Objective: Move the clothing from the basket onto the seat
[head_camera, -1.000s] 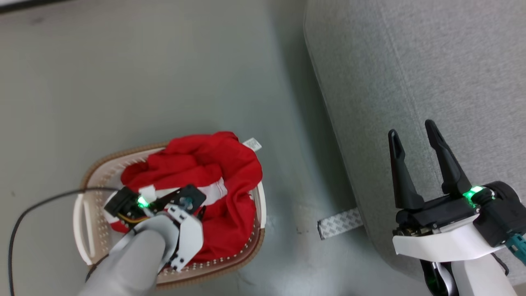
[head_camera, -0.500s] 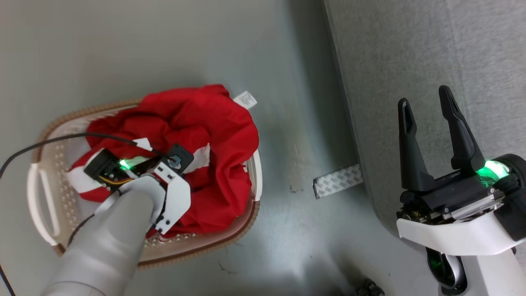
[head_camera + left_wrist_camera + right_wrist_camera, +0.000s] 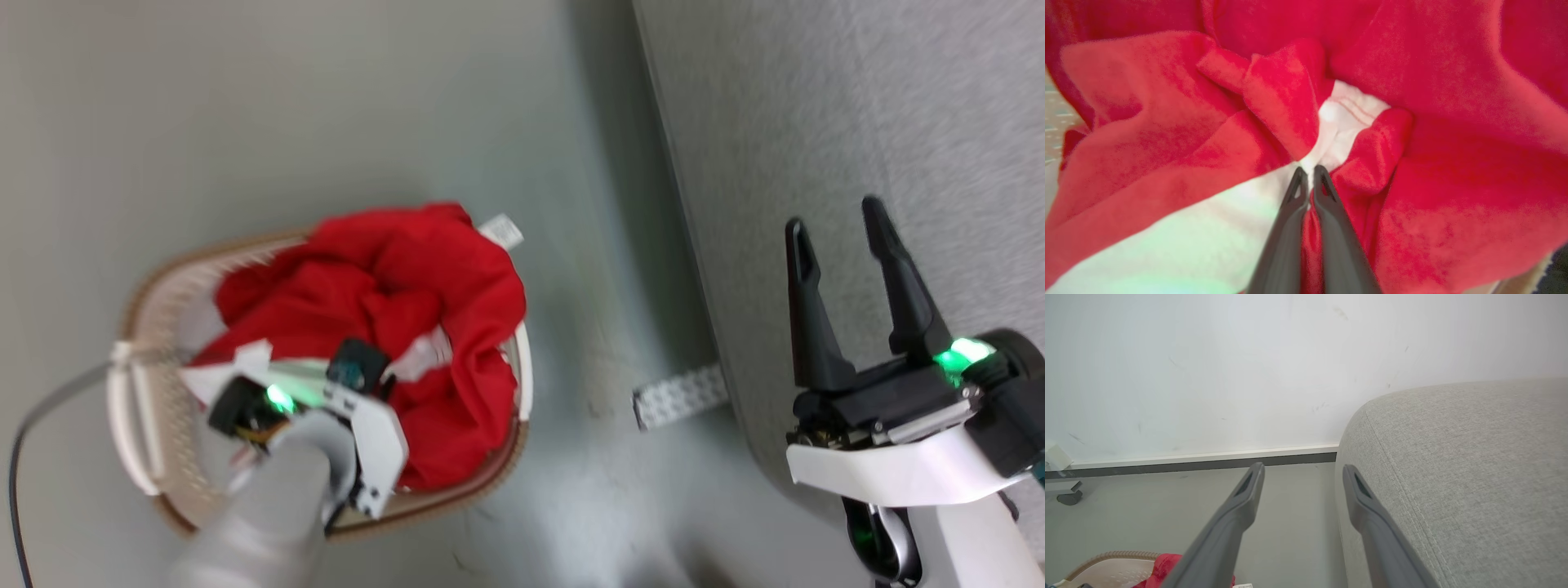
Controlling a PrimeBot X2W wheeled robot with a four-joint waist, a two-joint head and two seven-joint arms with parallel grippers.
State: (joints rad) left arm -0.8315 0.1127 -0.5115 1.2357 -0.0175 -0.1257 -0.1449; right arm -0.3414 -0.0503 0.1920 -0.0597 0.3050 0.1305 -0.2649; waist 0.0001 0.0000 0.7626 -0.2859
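Pinching a fold of clothing in the basket, left tool has just clamped shut after moving down, lift seemingly pending; right tool gapes empty.

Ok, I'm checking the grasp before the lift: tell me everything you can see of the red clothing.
The clothing is bright red soft fabric with white stripes, crumpled in a heap that fills the basket and spills over its right rim. A white label sticks out at the far right. The left gripper has its fingers shut on a fold where red meets white. None lies on the seat.
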